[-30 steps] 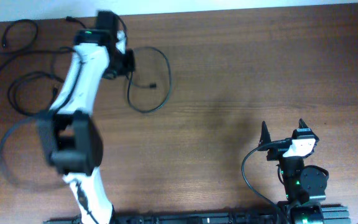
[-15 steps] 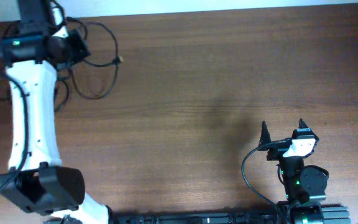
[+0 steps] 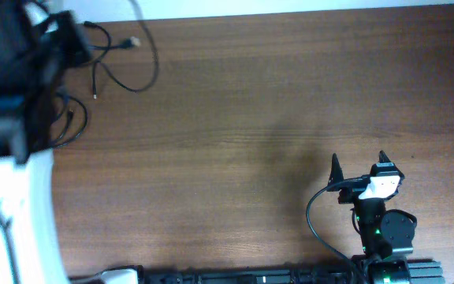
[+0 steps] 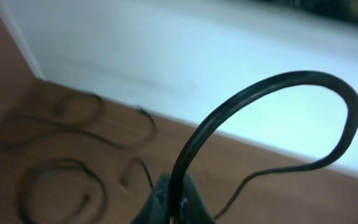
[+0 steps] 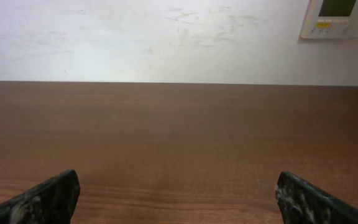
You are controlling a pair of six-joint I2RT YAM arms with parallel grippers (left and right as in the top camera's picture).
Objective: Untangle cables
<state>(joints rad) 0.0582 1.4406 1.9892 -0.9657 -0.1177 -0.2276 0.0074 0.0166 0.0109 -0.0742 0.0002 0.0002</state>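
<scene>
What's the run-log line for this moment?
left gripper: shut on cable, loop raised | right gripper: open, empty, near table edge | other cables: loose on table, far-left corner

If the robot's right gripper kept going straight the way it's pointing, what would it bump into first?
Probably nothing soon. The open right gripper points across bare table with nothing lying ahead. The first thing in line looks like the white wall past the far edge, though depth is unclear.

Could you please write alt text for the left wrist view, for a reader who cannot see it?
The left gripper, at bottom centre, pinches a black cable that arches up in a tall loop, blurred. Behind it, more thin cables lie in loose loops on the brown table, before a white wall.
</scene>
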